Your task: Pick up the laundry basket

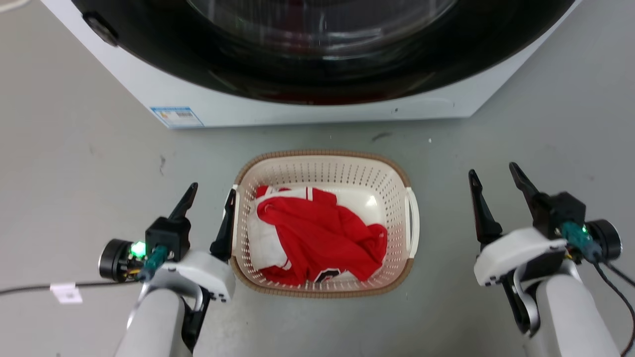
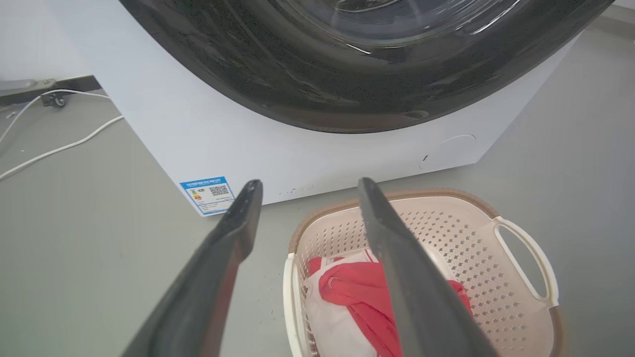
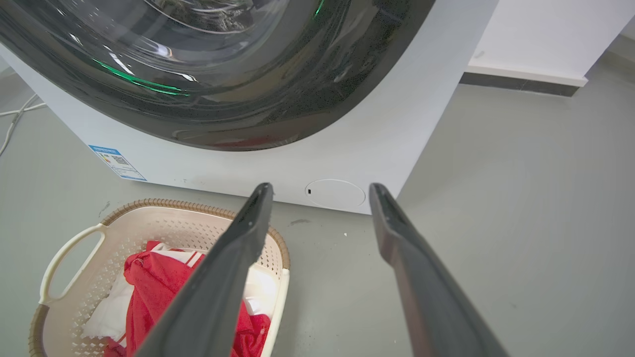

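Both my grippers gape empty: L gripper (image 1: 212,191) at 9 o'clock of the laundry basket (image 1: 322,173), just beside its handle (image 1: 236,218); R gripper (image 1: 492,171) at 3, apart. Basket's on floor (image 1: 99,148) at my 12, by washer (image 1: 297,111). Approach step, I'd say; next R closes in, then both clamp handles.

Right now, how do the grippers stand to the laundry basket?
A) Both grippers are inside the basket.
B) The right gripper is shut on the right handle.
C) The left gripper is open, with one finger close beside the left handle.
C: in the head view the left gripper is open, its inner finger close beside the laundry basket's left handle; the right gripper is open, apart from it.
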Robot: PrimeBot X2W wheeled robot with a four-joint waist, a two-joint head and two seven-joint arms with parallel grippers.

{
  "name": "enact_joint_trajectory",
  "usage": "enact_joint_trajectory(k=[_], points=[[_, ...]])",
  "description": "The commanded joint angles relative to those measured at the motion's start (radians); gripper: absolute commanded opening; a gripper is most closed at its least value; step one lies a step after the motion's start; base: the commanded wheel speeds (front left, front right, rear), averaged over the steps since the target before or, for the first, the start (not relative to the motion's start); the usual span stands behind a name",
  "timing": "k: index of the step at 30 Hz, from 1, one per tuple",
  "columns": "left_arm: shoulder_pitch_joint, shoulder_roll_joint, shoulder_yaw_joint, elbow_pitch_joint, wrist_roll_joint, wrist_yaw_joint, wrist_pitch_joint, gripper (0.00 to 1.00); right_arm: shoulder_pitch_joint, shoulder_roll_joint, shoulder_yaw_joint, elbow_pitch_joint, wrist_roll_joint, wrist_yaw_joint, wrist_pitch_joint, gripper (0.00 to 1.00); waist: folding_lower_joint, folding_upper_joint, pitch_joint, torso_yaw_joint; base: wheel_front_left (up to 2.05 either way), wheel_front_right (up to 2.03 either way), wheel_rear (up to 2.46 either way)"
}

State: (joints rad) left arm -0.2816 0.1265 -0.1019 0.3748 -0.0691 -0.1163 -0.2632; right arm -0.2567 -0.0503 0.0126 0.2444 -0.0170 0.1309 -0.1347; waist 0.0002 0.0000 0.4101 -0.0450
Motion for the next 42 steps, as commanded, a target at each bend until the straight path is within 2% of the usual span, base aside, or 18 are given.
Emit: enact_joint_trajectory(k=[1,10,19,30,38,42], points=[[-0.06,0.014,-0.005,0.067,-0.006,-0.006,-0.003,1.0,-0.052,0.0,0.007,0.039,0.01,0.0,0.02,1.0,-0.0002,0.0,0.074,-0.002,0.0,0.0,0.0],[-0.295,0.059,-0.069,0.406,-0.038,-0.013,0.011,1.0,-0.236,0.0,0.057,0.279,0.063,0.0,0.129,1.0,-0.0002,0.0,0.188,0.004,0.0,0.0,0.0],[-0.457,0.09,-0.257,0.601,-0.167,-0.014,0.068,1.0,-0.4,0.0,0.11,0.512,0.124,0.0,0.201,1.0,-0.0002,0.0,0.272,0.018,0.0,0.0,0.0],[-0.573,0.152,-0.487,0.645,-0.369,-0.013,0.177,1.0,-0.558,0.0,0.165,0.743,0.163,0.0,0.257,1.0,-0.0002,0.0,0.342,0.029,0.0,0.0,0.0],[-0.634,0.197,-0.646,0.615,-0.496,-0.013,0.252,1.0,-0.636,0.0,0.213,0.847,0.213,0.0,0.272,1.0,-0.0002,0.0,0.382,0.035,0.0,0.0,0.0],[-0.654,0.21,-0.695,0.61,-0.536,-0.013,0.268,1.0,-0.656,0.0,0.227,0.875,0.231,0.0,0.268,1.0,-0.0002,0.0,0.395,0.037,0.0,0.0,0.0]])
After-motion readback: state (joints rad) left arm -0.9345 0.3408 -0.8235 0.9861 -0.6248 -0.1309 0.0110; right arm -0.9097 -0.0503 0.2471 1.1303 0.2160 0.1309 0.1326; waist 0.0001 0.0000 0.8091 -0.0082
